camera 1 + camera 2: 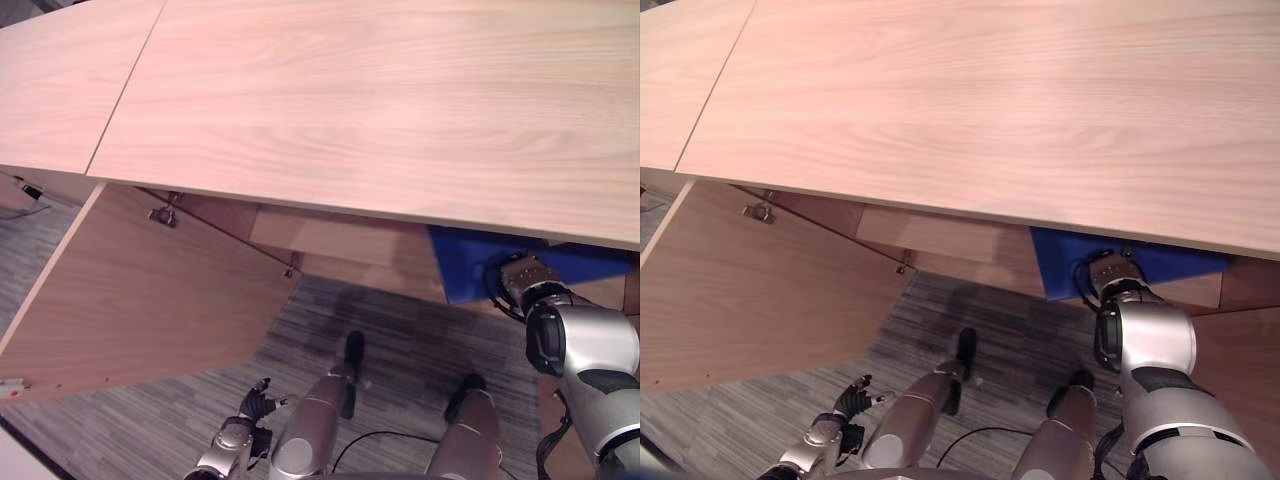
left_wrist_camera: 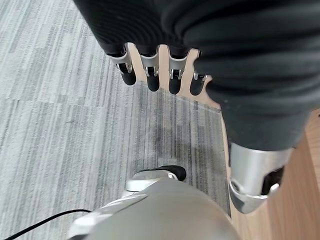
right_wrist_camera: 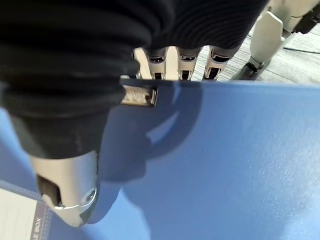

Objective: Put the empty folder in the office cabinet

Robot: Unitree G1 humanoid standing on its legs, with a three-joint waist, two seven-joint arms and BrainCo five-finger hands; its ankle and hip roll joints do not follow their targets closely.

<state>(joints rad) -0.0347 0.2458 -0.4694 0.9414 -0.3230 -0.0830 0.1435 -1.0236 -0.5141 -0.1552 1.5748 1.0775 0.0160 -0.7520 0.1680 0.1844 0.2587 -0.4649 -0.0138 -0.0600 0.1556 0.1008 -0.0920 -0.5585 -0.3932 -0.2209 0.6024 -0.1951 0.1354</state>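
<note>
The blue folder (image 1: 465,262) juts out from under the cabinet's wide wooden top (image 1: 380,100), at the right of the opening; its far part is hidden beneath the top. My right hand (image 1: 520,275) is at the folder's near edge. In the right wrist view the thumb (image 3: 70,185) lies on the blue face (image 3: 240,165) while the fingers (image 3: 185,62) hook over its edge, but the hand is still open. My left hand (image 1: 245,425) hangs low at the lower left, fingers (image 2: 150,70) relaxed over the carpet, holding nothing.
The cabinet's left door (image 1: 140,290) stands swung open toward me, with hinges at its inner edge. A wooden shelf panel (image 1: 340,240) shows inside the opening. Another wood panel (image 1: 1240,350) is at the right. Grey striped carpet (image 1: 400,330) covers the floor in front.
</note>
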